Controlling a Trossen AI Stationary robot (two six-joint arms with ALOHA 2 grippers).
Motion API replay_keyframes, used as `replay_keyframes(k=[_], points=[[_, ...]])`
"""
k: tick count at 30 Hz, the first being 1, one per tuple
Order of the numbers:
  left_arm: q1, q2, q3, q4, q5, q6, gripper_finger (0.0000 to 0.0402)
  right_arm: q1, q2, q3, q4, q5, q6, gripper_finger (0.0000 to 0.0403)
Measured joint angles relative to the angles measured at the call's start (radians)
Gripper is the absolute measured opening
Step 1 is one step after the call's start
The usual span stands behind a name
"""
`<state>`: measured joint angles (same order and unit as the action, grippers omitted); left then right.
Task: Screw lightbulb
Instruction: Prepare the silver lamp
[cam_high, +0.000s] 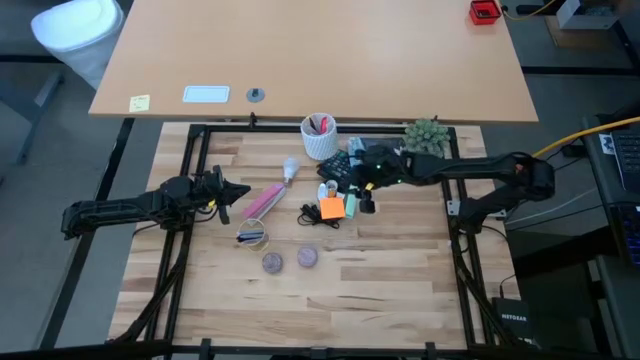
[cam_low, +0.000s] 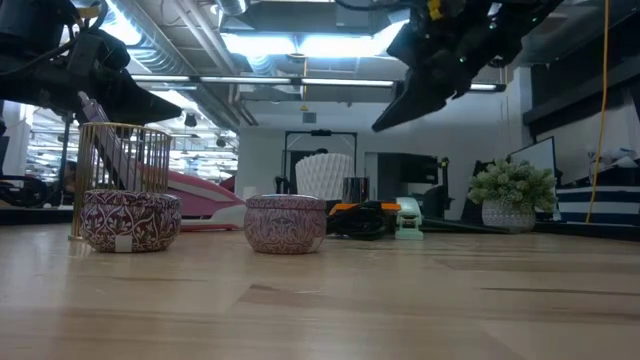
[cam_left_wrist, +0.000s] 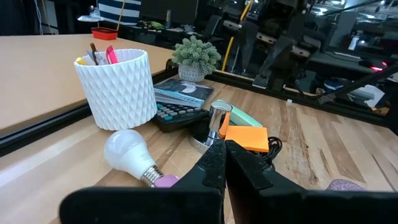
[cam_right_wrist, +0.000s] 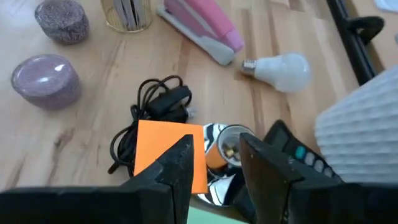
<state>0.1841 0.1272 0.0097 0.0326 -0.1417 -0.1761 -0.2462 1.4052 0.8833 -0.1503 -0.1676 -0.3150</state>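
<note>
The white lightbulb lies on its side on the wooden table, its silvery screw base pointing at the pink stapler. A chrome lamp socket stands by an orange pad and a black cord. My right gripper hovers open above the socket, slanting down, with nothing between its fingers; the low view shows it well clear of the table. My left gripper is shut and level at the table's left, short of the bulb, touching nothing.
A white patterned cup of pens, a calculator and a small potted plant stand at the back. The pink stapler, a gold wire holder and two purple tins lie toward the front left.
</note>
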Motion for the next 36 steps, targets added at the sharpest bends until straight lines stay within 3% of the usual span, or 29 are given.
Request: replay_keyframes(k=[15,27,31,36], points=[[0.0,0.007,0.0,0.0,0.0,0.0,0.0001,-0.002,0.217,0.0,0.155,0.007,-0.007,0.0133],[0.0,0.014,0.0,0.0,0.0,0.0,0.0001,-0.002,0.284,0.005,0.174,0.086,-0.036,0.0131],[0.0,0.014,0.0,0.0,0.0,0.0,0.0001,-0.002,0.285,0.005,0.175,0.088,-0.036,0.0099],[0.0,0.014,0.0,0.0,0.0,0.0,0.0001,-0.001,0.286,0.003,0.195,0.065,-0.037,0.0024]])
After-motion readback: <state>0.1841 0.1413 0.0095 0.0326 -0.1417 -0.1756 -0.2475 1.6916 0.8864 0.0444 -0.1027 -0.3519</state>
